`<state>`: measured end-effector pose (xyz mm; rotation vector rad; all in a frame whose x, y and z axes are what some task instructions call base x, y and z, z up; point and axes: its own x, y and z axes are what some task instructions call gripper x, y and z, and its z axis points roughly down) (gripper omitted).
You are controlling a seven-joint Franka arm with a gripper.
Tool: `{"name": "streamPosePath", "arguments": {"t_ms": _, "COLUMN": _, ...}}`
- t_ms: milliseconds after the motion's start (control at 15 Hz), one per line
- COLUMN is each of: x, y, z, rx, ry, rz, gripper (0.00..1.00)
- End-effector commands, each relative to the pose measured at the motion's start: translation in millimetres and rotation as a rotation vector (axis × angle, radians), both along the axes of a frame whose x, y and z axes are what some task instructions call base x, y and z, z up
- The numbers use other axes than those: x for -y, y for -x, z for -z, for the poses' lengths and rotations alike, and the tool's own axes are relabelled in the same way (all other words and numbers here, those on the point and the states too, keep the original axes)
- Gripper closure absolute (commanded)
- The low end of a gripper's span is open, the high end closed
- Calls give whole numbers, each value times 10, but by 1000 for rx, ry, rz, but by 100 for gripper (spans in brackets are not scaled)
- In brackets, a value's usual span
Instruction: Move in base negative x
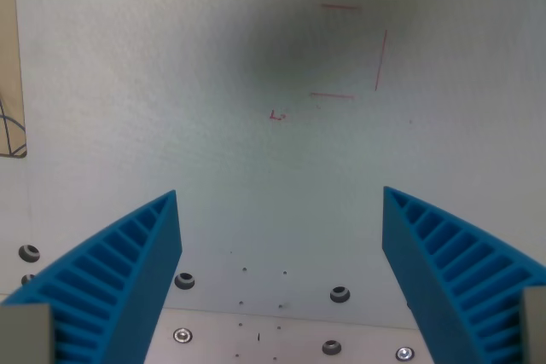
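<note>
End effector (281, 202) agape above table (171, 83)

A board (171, 83) lies beyond two spread fingers (119, 279). Drawn lines (354, 49) sit on it beyond the gap between the wrist view's fingers. Screws (339, 294) lie between the fingers, near their base.

The gripper (280, 202) has blue ribbed fingers (128, 270) at 7 and 5 o'clock, spread wide apart, gripping nothing.

A pale desk (171, 66) bears thin red marks (351, 50), a soft dark shadow (290, 49), and bolts (339, 294) along its near edge.
</note>
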<state>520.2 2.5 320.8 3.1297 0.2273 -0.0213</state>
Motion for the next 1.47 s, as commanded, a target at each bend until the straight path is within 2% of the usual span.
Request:
{"name": "streamPosePath", "arguments": {"t_ms": 67, "x": -7, "y": 53, "z": -22, "rx": 4, "ry": 0, "rz": 0, "gripper": 0}}
{"name": "streamPosePath", "arguments": {"t_ms": 667, "x": -72, "y": 518, "z": 7, "rx": 4, "ry": 0, "rz": 0, "gripper": 0}}
{"name": "streamPosePath", "arguments": {"t_ms": 1467, "x": -171, "y": 1139, "z": 111, "rx": 4, "ry": 0, "rz": 0, "gripper": 0}}
